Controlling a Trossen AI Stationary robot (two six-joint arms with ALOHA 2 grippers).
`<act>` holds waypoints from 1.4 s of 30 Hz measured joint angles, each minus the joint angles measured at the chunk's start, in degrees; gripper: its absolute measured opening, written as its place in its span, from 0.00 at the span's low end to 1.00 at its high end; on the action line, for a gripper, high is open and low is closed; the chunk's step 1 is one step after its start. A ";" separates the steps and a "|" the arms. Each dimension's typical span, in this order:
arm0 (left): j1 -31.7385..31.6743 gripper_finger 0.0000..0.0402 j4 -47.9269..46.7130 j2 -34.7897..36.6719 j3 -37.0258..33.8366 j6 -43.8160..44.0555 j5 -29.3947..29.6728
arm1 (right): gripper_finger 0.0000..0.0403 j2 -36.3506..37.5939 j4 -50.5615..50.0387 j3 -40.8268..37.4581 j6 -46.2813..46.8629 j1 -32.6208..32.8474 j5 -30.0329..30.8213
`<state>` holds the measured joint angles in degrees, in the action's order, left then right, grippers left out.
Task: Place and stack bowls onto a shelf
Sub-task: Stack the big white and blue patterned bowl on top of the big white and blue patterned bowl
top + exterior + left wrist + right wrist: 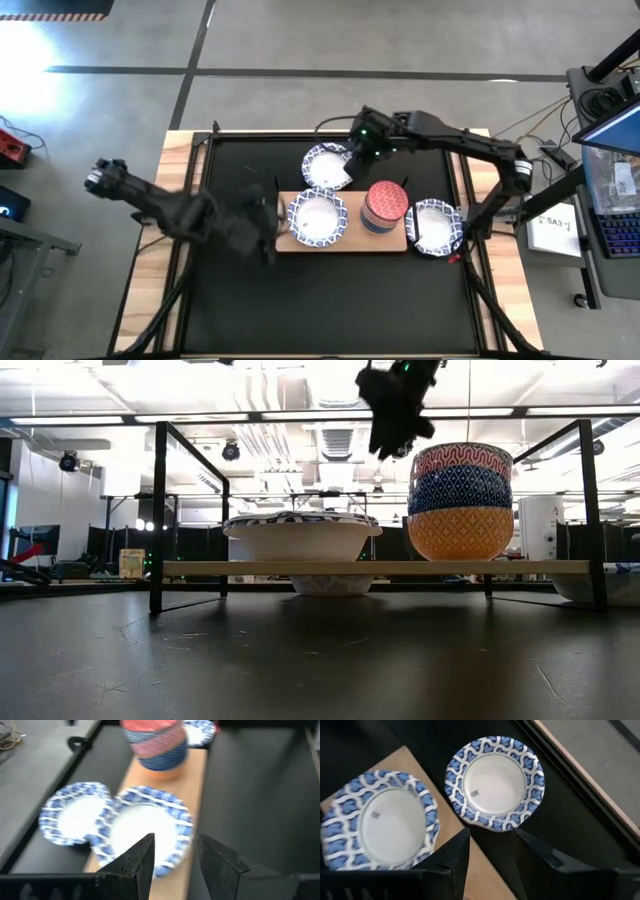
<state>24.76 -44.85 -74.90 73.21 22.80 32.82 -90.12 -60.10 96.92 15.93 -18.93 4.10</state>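
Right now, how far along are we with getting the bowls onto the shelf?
Done: the stack of small bowls and one wide bowl sit on the shelf. In hand: nothing held; the right gripper, open, hovers by the wide bowl behind the shelf; the left gripper, open, sits at the shelf's left end. Left: that bowl and another wide bowl at the right end.

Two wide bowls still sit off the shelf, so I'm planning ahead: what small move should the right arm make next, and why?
Probably lower the right gripper onto the near rim of the wide bowl behind the shelf: its jaws stand apart, empty, just above that rim.
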 joint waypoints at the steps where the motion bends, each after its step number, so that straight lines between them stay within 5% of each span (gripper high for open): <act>1: -2.39 0.32 0.07 0.84 0.00 -2.12 -1.28 | 0.33 0.44 -1.21 0.68 0.49 0.33 -0.01; 6: -16.69 0.32 0.76 2.86 0.00 -11.59 -9.16 | 0.33 2.43 -7.16 3.01 2.58 2.30 -0.07; 13: -41.05 0.32 4.91 0.04 0.00 -18.46 -30.78 | 0.34 3.82 -9.95 3.08 3.63 3.04 -0.04; 19: -55.16 0.32 6.46 -7.22 0.00 -18.85 -38.39 | 0.35 3.11 -10.00 3.08 3.49 3.05 -0.02; 31: -58.97 0.32 13.01 -23.43 0.32 -18.50 -42.94 | 0.34 2.48 -10.49 3.08 2.79 3.05 -0.02; 42: -61.23 0.32 17.30 -30.69 1.51 -17.12 -42.62 | 0.34 2.48 -10.98 3.08 -0.09 3.05 0.00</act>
<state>-36.46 -27.55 -105.59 74.72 5.68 -9.81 -87.64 -71.08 100.01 15.84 -15.88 4.10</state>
